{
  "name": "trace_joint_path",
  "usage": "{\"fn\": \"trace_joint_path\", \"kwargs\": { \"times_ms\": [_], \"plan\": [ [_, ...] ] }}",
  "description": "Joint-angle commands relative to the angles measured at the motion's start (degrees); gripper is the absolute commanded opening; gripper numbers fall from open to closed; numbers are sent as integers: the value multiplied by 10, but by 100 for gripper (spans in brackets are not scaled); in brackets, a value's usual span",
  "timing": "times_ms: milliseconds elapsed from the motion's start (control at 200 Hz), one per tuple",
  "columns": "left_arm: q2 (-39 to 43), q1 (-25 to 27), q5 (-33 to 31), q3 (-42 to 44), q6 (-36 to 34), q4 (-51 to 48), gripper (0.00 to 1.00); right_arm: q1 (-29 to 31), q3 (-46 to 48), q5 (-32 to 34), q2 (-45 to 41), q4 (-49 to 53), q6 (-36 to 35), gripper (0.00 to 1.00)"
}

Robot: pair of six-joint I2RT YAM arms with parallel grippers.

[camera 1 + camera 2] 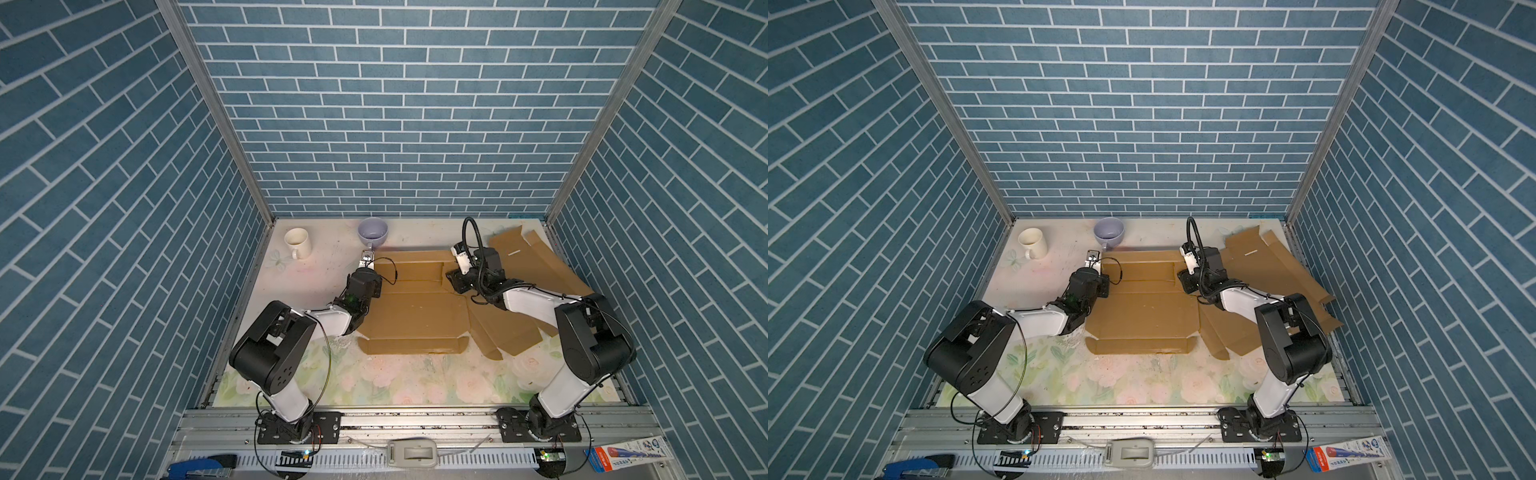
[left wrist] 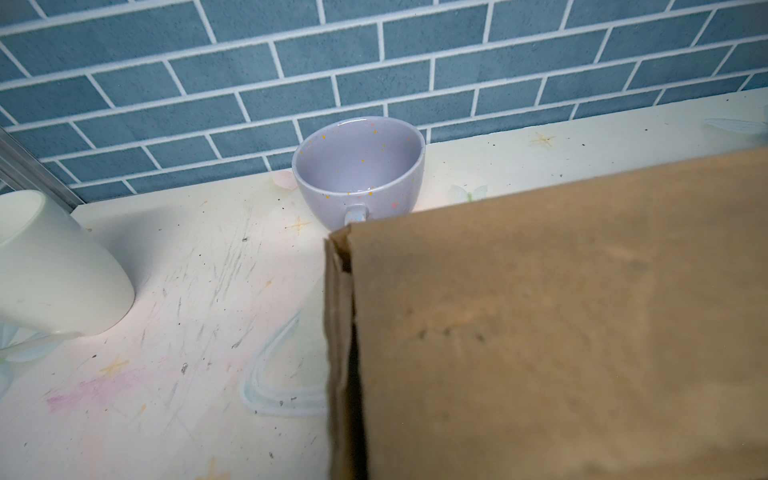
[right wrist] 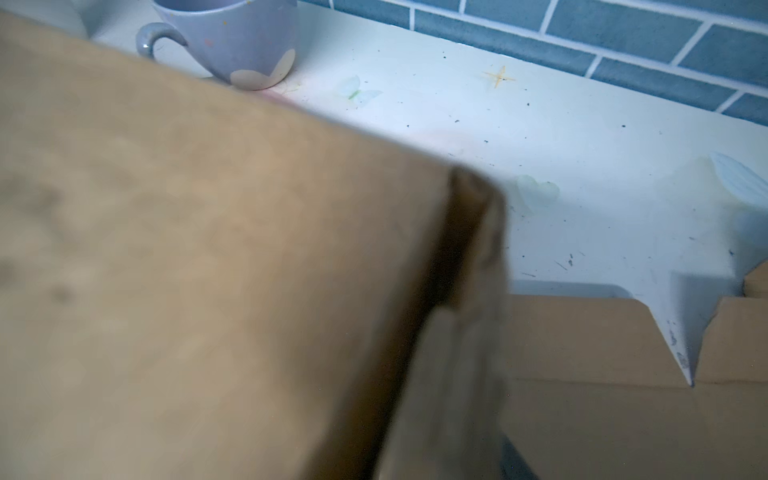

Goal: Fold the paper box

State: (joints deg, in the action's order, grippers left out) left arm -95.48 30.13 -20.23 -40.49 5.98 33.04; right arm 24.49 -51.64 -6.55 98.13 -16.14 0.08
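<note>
Left pincer [image 1: 366, 261]: clenched, at the far left corner of my paper box [image 1: 415, 309]; the jaws are hidden, so I cannot tell whether cardboard lies between them.
Right pincer [image 1: 454, 281]: at the far right corner of the same wall; released or clenched, I cannot tell.
Paper box: brown blank in the middle of the table [image 1: 316, 266]; base flat, rear wall [image 1: 415, 266] apparently raised, its end edges layered in both wrist views; front flap [image 1: 411, 345] flat.
Step in hand: forming the rear wall, as I judge it.
Next move: level pressure at both corners to seat the fold without buckling, then the side and front flaps.
Bystanders: lavender cup [image 1: 372, 232] just behind the wall; cream mug [image 1: 298, 242]; spare blank [image 1: 536, 266] under my right arm.
Writing: none on the cardboard; printed packet [image 1: 627, 455] on the front rail, too small to read.
</note>
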Motion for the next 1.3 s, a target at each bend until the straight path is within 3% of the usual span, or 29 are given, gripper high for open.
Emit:
{"fn": "trace_joint_path", "kwargs": {
  "times_ms": [0, 185, 335, 475, 885, 1295],
  "plan": [
    [-18, -1, 24, 8, -6, -81, 0, 11, 21, 94, 22, -105, 25, 40],
    [-12, 1, 26, 9, 19, -87, 0, 63, 31, 261, 43, -168, 39, 24],
    [-9, 14, 21, 8, 44, -90, 0, 102, -9, 379, 65, -126, 53, 14],
    [-13, 22, 12, 7, 57, -93, 0, 114, -52, 432, 73, -36, 101, 0],
    [2, 23, 2, -35, 64, -153, 0, 116, -66, 353, 42, 41, 144, 3],
    [56, -5, 25, -160, 78, -408, 3, 117, -217, 246, 43, 351, 221, 0]
  ]
}}
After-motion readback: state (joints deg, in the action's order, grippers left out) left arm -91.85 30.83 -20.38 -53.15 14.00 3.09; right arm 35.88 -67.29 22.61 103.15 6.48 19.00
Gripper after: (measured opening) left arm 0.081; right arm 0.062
